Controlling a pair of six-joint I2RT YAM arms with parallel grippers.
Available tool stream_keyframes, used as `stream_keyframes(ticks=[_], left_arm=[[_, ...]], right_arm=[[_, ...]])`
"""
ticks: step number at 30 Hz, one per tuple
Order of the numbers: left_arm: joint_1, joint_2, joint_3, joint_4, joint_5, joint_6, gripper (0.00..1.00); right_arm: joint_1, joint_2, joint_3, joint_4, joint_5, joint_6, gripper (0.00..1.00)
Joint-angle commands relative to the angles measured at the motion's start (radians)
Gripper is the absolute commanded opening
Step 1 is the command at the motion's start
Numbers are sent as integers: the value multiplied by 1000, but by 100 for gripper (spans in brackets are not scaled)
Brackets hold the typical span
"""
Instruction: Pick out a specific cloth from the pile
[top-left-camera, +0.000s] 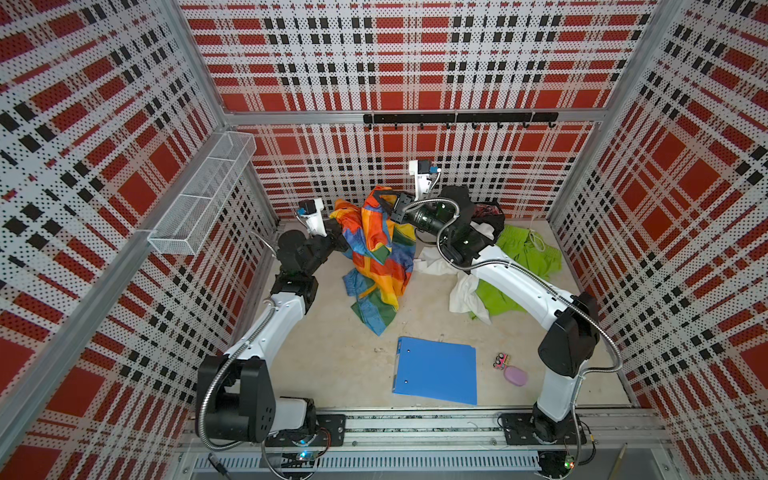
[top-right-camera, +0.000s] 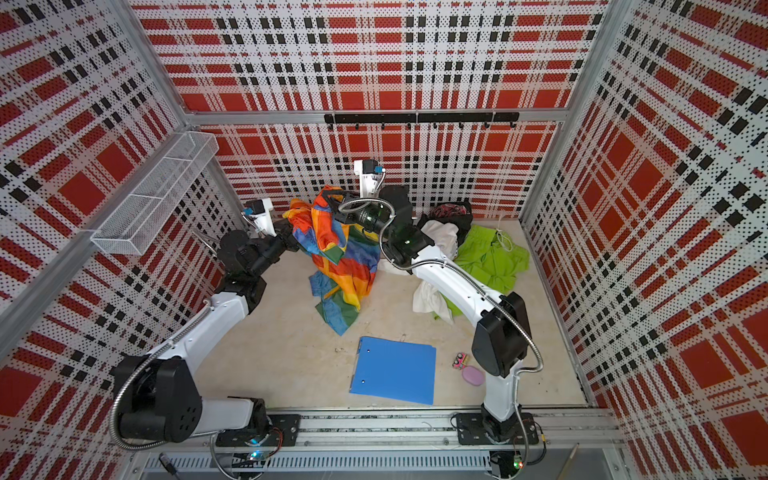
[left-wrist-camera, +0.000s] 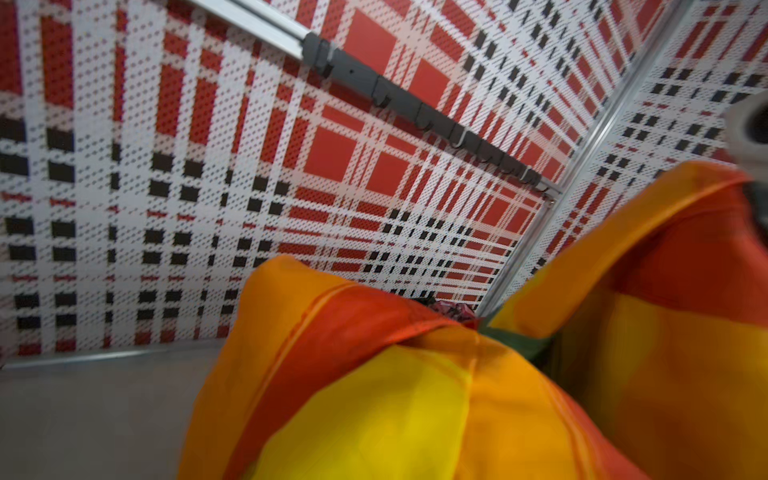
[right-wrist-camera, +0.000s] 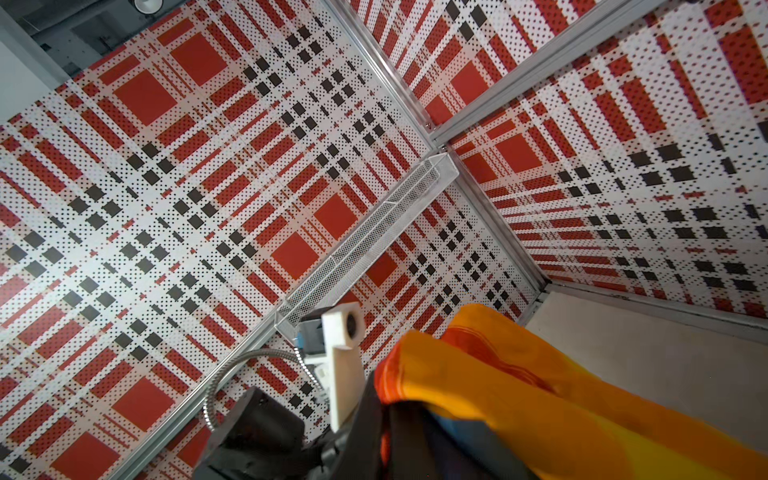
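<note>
Cloth hangs pinched by left gripper and right gripper.

You face a booth of 3 perforated metal walls printed in red, black and white plaid, joined by bare aluminium posts. A long black hook rail crosses the back wall. Left of the rail and lower, a white wire-mesh shelf basket hangs. Below the rail lies the pale beige floor.
</note>
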Motion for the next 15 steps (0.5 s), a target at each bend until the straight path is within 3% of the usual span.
stream_keyframes(ticks=[1,7,15], left_arm=[[0,3,-30,30,-25,-26,6],[-38,-26,-166,-10,-59,-21,12],[-125,-35,-214,-193,-147,61,18]], right_arm=[[10,18,-53,123,-45,40,4],[10,17,-192,166,-29,55,3],[-6,40,-350,109,79,41,3]])
